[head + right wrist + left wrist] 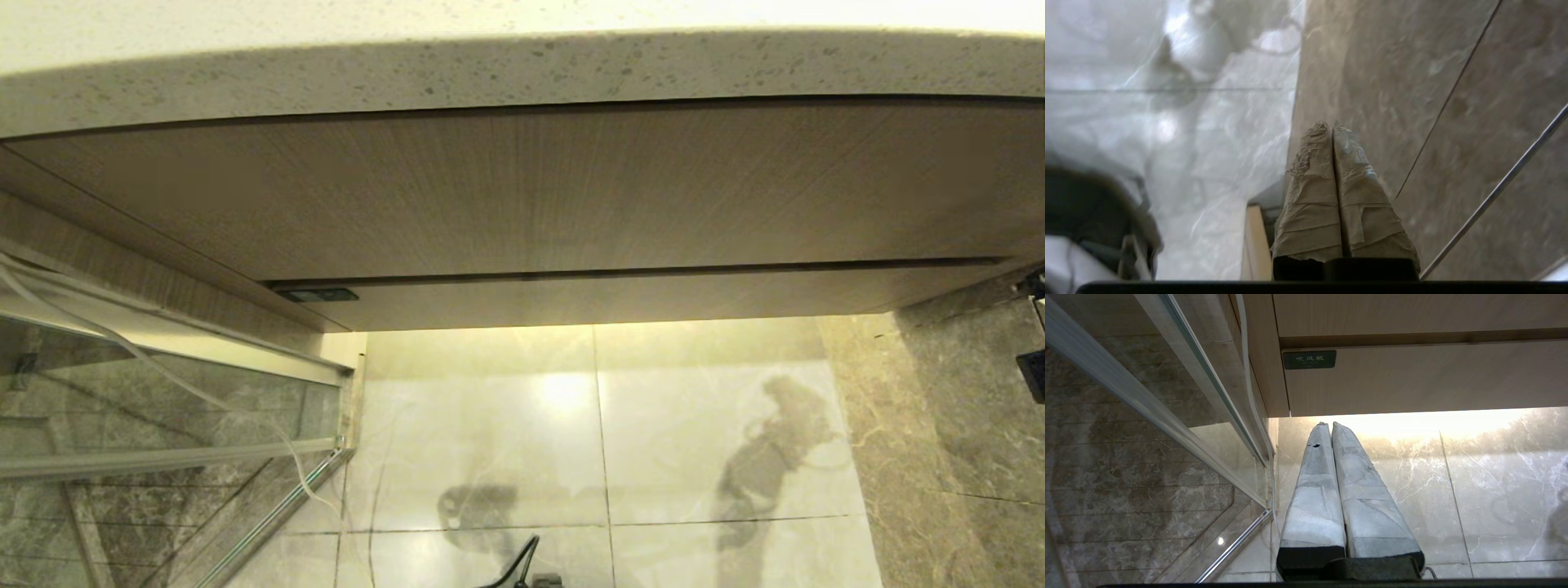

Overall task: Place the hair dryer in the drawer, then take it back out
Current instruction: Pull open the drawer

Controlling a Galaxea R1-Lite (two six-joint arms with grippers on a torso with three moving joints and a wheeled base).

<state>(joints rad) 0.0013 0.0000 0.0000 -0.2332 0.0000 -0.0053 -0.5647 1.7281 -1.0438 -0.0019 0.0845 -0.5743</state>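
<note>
The left gripper (1331, 425) is seen with jaws pressed together, empty, below the closed drawer (1425, 377), whose green label (1309, 359) reads 吹风机. The right gripper (1331, 125) is likewise pressed together over the floor (1167, 143). The hair dryer cannot be seen.

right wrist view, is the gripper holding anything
Nothing is held: the right gripper has its fingers pressed together over the floor, as does the left gripper.

You see speckled matt stone counter (522, 73) over matt wood-grain drawer front (653, 294). Glossy marble floor tiles (694, 425) below. Smooth glass panel (163, 392) in metal frame. Your left gripper (1327, 426) and right gripper (1331, 126) fingers wrapped in wrinkled tape.
</note>
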